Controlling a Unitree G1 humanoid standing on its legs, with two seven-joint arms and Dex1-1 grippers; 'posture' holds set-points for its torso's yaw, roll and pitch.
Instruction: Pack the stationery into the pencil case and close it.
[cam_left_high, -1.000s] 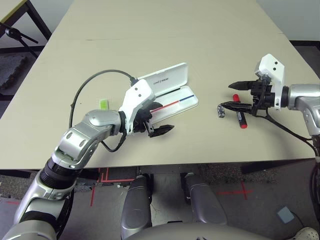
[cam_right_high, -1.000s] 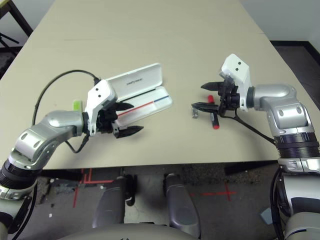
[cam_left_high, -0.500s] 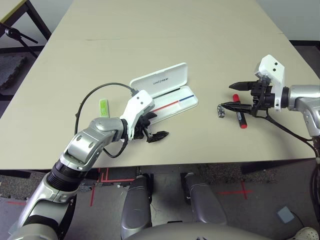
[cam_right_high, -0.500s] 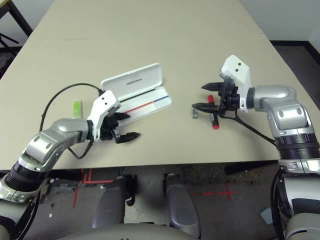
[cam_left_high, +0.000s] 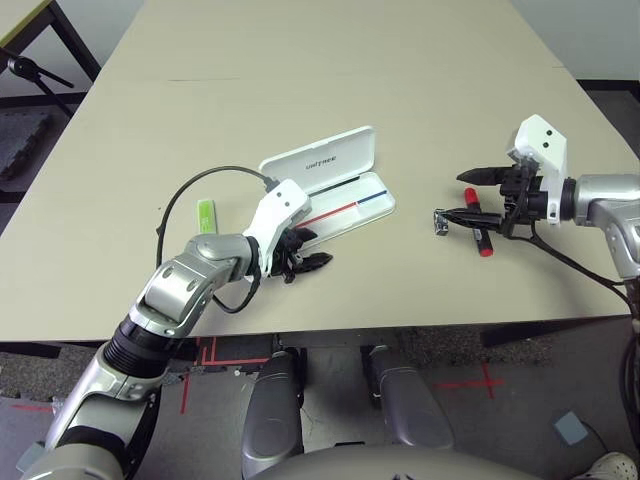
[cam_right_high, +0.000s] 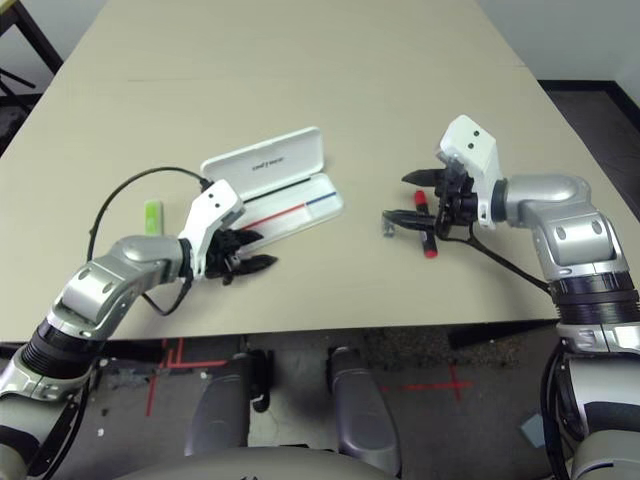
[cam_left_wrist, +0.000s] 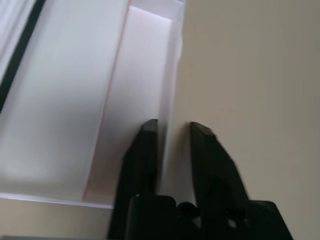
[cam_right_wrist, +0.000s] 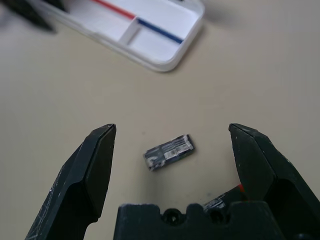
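While the white rounded-rectangular hinged plastic pencil case (cam_left_high: 330, 183) lies open on the beige worktop (cam_left_high: 330, 70), lid back with "UNITREE" printed on it and red and blue stripes on its inner tray, we see our left end effector (cam_left_high: 305, 262) at the tray's near corner. From the left wrist view, its two black fingers (cam_left_wrist: 142, 150) stand close together with a thin gap, one over the tray and one outside, the tray's white side wall between them; we cannot tell whether they actually press on that wall.

Our right end effector (cam_left_high: 468, 195) hangs over the right side of the worktop with its fingers spread wide and nothing between them. Below it lies the tiny silver-black metal piece (cam_right_wrist: 169, 152), well apart from the case, and just beside that the marker with red ends and a black, labelled middle, partly hidden by the fingers.

To the left of the case, beside our left forearm, we see the flat bright-green stick-shaped piece (cam_left_high: 205, 215) lying on the worktop, outside the case.
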